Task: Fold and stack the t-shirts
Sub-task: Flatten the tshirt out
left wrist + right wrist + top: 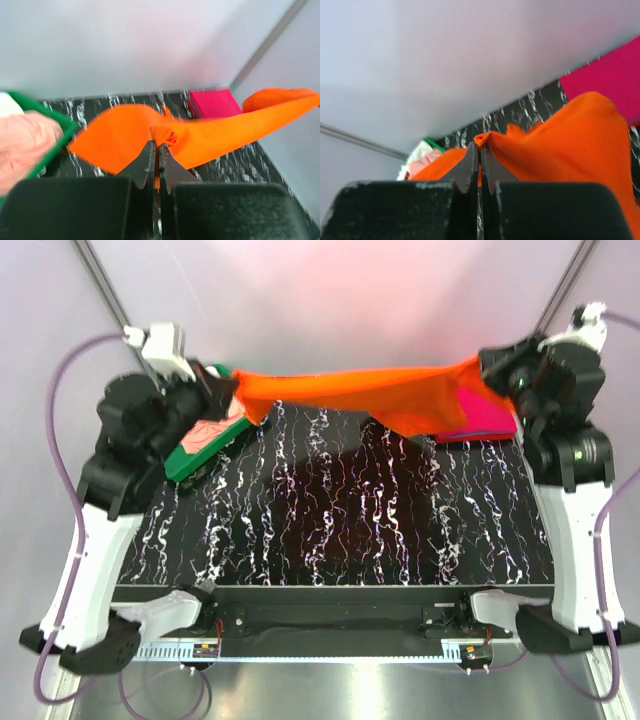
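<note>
The bright orange t-shirt (pixel 370 392) hangs stretched in the air between my two grippers, above the far part of the black marbled table (pixel 330 520). My left gripper (pixel 228 392) is shut on its left end, seen pinched in the left wrist view (pixel 158 142). My right gripper (pixel 488 368) is shut on its right end, seen pinched in the right wrist view (pixel 480 144). A folded magenta-pink t-shirt (pixel 482 415) lies at the far right, partly under the orange one; it also shows in the left wrist view (pixel 214 102). Pale pink cloth (pixel 22 145) lies in the tray.
A green plastic tray (pixel 205 455) with pale pink and white cloth sits at the far left, under my left arm. A pale back wall stands close behind the table. The arm bases sit at the near corners.
</note>
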